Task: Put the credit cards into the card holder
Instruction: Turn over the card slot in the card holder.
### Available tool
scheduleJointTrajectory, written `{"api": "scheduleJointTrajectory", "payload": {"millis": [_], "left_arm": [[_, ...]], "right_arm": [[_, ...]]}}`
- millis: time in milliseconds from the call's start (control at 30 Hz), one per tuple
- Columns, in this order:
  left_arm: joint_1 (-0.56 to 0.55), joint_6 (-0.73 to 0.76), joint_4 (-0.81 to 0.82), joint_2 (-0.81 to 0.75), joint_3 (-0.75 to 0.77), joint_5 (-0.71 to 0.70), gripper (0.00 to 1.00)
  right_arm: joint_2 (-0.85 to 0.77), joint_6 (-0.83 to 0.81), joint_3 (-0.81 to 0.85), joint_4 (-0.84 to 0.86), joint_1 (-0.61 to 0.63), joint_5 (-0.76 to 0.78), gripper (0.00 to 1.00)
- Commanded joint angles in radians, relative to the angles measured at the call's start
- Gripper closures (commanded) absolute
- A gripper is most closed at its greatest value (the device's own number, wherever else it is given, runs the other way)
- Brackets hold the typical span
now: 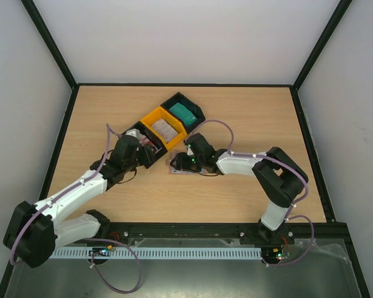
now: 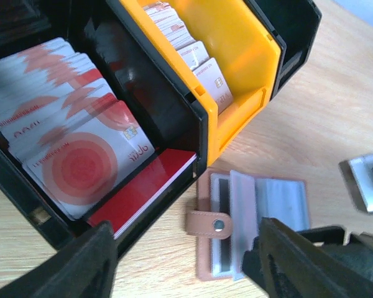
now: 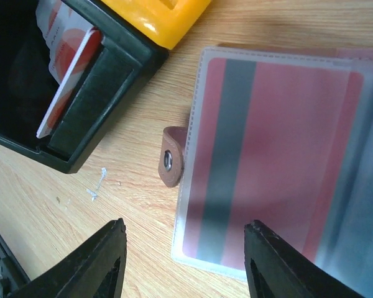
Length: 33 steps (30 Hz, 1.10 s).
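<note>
Left gripper (image 2: 193, 264) gapes empty over the near tray, right gripper (image 3: 185, 261) gapes empty over the card holder (image 2: 270, 205) — red card (image 3: 286, 143) inside, tray (image 3: 90, 108) at ten o'clock.

Three trays stand touching in a row on the table (image 1: 248, 124), running toward 2 o'clock: near tray (image 2: 201, 139), middle tray (image 2: 248, 49), far tray (image 2: 295, 31), each holding credit cards (image 2: 81, 161). The card holder (image 2: 264, 208) lies open beside the near tray, at its 4 o'clock, with one card (image 3: 273, 155) in its pocket.
</note>
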Motion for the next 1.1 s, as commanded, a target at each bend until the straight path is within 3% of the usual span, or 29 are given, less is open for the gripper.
{"api": "scheduleJointTrajectory", "payload": {"millis": [0,67,133,167,367,433,600,700,867,1067], "left_arm": [[0.02,0.084,-0.059,-0.036,0.032,-0.004,0.33],[0.027,0.142,-0.08,-0.037,0.062,0.013,0.24],[0.028,0.185,-0.108,-0.032,0.098,0.019,0.05],[0.028,0.204,-0.121,-0.027,0.115,0.021,0.01],[0.028,0.296,-0.172,0.044,0.208,0.06,0.01],[0.028,0.297,-0.184,0.085,0.229,0.057,0.04],[0.029,0.264,-0.197,0.174,0.261,0.064,0.28],[0.031,0.254,-0.202,0.22,0.277,0.062,0.37],[0.035,0.268,-0.225,0.293,0.316,0.044,0.41],[0.035,0.309,-0.275,0.373,0.363,0.027,0.41]], "right_arm": [[-0.045,-0.003,0.025,0.016,0.001,0.048,0.48],[-0.086,-0.01,0.022,0.002,-0.008,0.093,0.48],[-0.125,-0.019,0.019,-0.013,-0.022,0.134,0.47],[-0.144,-0.025,0.019,-0.023,-0.027,0.153,0.47],[-0.175,-0.097,0.042,-0.086,-0.034,0.225,0.5],[-0.144,-0.129,0.062,-0.106,-0.034,0.218,0.55],[-0.052,-0.179,0.114,-0.153,-0.016,0.213,0.66],[0.02,-0.213,0.151,-0.184,-0.007,0.193,0.69],[0.119,-0.204,0.171,-0.201,-0.001,0.16,0.74],[0.119,-0.177,0.163,-0.191,-0.005,0.175,0.76]]}}
